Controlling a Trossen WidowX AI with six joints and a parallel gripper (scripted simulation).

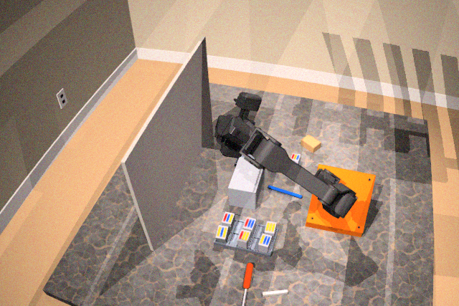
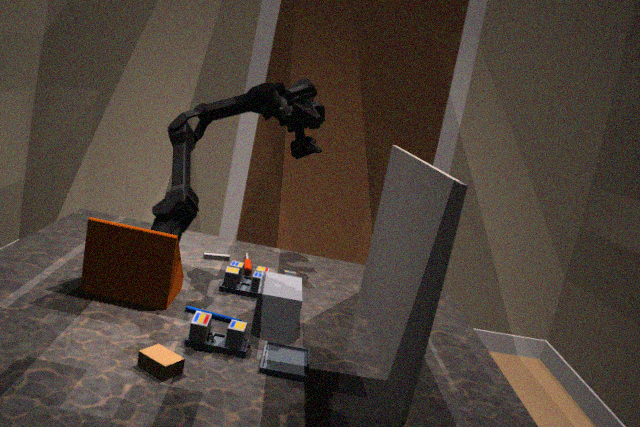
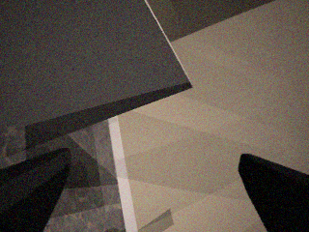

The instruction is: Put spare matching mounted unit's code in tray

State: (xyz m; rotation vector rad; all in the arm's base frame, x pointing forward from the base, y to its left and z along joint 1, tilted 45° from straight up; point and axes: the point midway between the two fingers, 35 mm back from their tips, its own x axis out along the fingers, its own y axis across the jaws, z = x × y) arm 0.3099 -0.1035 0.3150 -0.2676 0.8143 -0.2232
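Note:
My gripper [image 3: 156,159] is open and empty, its fingers wide apart in the wrist view, high above the table. The empty grey tray [image 2: 284,358] lies beside the grey box [image 1: 242,191] [image 2: 281,303]; in the top view the arm hides it. A rack [image 1: 242,249] holds several spare blocks with coloured stripes, among them an all-yellow one [image 1: 270,226] and a red-yellow one [image 1: 243,236]. A smaller rack [image 2: 217,349] holds two striped blocks, a left one [image 2: 200,326] and a right one [image 2: 236,334]. I cannot tell which is the mounted unit; no code on a back is readable.
A tall grey panel [image 1: 170,147] [image 2: 408,257] [image 3: 87,53] stands beside the gripper. An orange wedge [image 1: 359,198] [image 2: 129,267] stands near the arm's base. A blue rod [image 1: 285,191], wooden block [image 1: 310,143] [image 2: 160,360], orange screwdriver [image 1: 247,274] and white stick [image 1: 275,292] lie about.

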